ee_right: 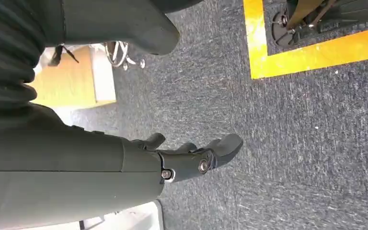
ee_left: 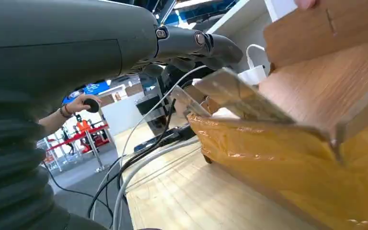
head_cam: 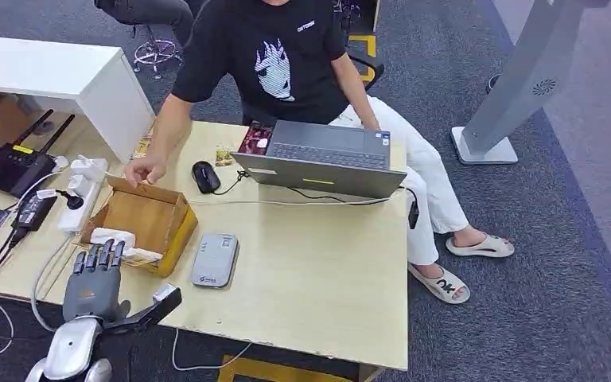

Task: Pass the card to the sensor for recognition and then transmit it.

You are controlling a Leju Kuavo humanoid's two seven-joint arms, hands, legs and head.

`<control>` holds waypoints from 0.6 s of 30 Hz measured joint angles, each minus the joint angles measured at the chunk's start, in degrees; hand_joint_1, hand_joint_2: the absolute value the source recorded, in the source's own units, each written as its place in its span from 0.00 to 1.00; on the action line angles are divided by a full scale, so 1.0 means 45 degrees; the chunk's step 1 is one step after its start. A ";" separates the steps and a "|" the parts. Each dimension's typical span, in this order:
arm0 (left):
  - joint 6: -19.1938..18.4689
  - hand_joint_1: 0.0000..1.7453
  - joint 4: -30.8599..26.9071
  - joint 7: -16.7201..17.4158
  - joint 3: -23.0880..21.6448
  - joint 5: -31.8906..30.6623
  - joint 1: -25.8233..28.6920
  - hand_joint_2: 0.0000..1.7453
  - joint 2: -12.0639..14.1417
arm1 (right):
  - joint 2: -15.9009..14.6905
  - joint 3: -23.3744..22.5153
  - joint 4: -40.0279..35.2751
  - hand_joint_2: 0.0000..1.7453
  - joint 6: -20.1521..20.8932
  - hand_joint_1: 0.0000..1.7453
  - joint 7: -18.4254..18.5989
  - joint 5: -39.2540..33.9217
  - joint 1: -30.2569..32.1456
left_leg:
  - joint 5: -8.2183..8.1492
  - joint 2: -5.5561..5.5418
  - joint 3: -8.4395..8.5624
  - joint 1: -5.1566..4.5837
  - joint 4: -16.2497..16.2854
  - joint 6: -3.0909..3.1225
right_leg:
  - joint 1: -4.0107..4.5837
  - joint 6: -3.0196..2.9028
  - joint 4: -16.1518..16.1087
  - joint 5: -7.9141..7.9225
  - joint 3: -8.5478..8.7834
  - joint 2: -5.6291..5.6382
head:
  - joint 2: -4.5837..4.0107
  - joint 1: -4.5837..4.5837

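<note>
Cards wait in an open cardboard box (head_cam: 145, 219) on our wooden table (head_cam: 318, 263), largest to smallest from there. A person (head_cam: 270, 56) sits across behind a laptop (head_cam: 322, 159), one hand on the box's far rim. A grey card sensor (head_cam: 214, 259) lies just beside the box. Our left hand (head_cam: 94, 274) hovers at the box's near edge, fingers straight and spread, holding nothing. Our right hand (ee_right: 191, 155) hangs over carpet, fingers loosely apart, empty. One card (ee_left: 235, 93) leans up against the box rim, close to our fingertips. We judge it light, thin, stiff and slick, so pinching its raised free edge between thumb and finger looks best.
</note>
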 joint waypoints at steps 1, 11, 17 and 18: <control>0.0096 0.00 0.0125 -0.0005 0.0062 0.0000 -0.0039 1.00 0.0015 | -0.0015 0.0000 0.0000 1.00 0.0043 0.00 -0.0004 0.0024 0.0000 | 0.0000 0.0000 0.0000 0.0000 0.0000 0.0000 | 0.0001 0.0000 0.0000 0.0000 0.0000 0.0001 | 0.0000 0.0000; 0.1364 0.00 0.1602 -0.0267 0.0500 0.0000 -0.0539 1.00 0.0461 | -0.0063 0.0000 0.0000 1.00 0.0160 0.00 -0.0112 0.0423 0.0002 | -0.0001 -0.0001 -0.0002 -0.0003 0.0000 0.0000 | -0.0001 0.0001 -0.0002 0.0000 0.0000 0.0003 | 0.0000 0.0009; 0.2595 0.00 0.1986 -0.0165 0.0495 0.0000 -0.0746 1.00 0.0753 | -0.0087 0.0000 0.0000 1.00 0.0180 0.00 -0.0229 0.0670 0.0004 | -0.0001 -0.0001 -0.0002 -0.0003 0.0000 0.0000 | 0.0000 0.0001 -0.0002 0.0000 -0.0004 0.0003 | 0.0000 0.0000; 0.2832 0.00 0.2040 -0.0199 0.0495 0.0000 -0.0793 1.00 0.0797 | -0.0092 0.0000 0.0000 1.00 0.0180 0.00 -0.0258 0.0690 0.0003 | -0.0001 -0.0001 -0.0001 -0.0003 0.0000 0.0000 | -0.0001 0.0001 -0.0002 0.0000 -0.0004 0.0004 | 0.0000 0.0000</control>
